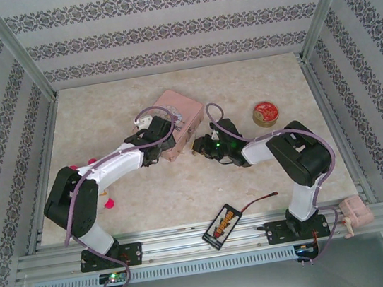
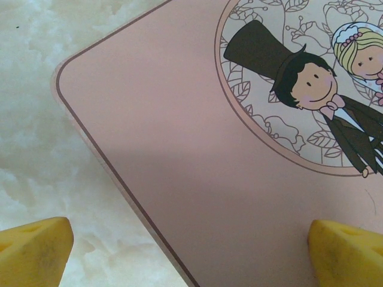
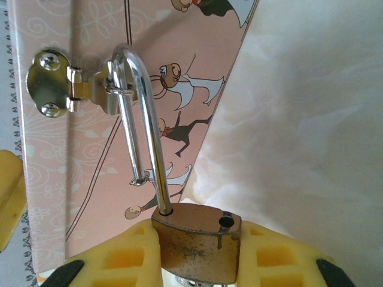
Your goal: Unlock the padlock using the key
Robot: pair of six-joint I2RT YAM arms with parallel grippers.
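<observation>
Closest to me, by the near rail, lies a flat black card (image 1: pixel 222 226) with orange marks. On the far left, three small pink bits (image 1: pixel 107 202) sit on the table (image 1: pixel 266 168) beside the left arm. That arm reaches to the pink tin (image 1: pixel 185 106) in the middle. The left claw (image 2: pixel 185 254) hangs over the lid, its yellow fingers (image 2: pixel 30 251) spread wide and holding nothing. The lid has a drawing of a man in a top hat and a bride. The tin is closed, so I cannot see inside.

On the tin's right side, the right claw (image 3: pixel 200 257) squeezes the padlock (image 3: pixel 194 230) between its yellow pads. The silver loop (image 3: pixel 146 119) hangs on the tin's shiny latch (image 3: pixel 57 84). One end of the loop is out, and its hole (image 3: pixel 226 222) is bare.

Further right, well apart, stands a round tin (image 1: pixel 266 113) with a red lid on. A pink block (image 1: pixel 354 212) sits at the right end of the rail.
</observation>
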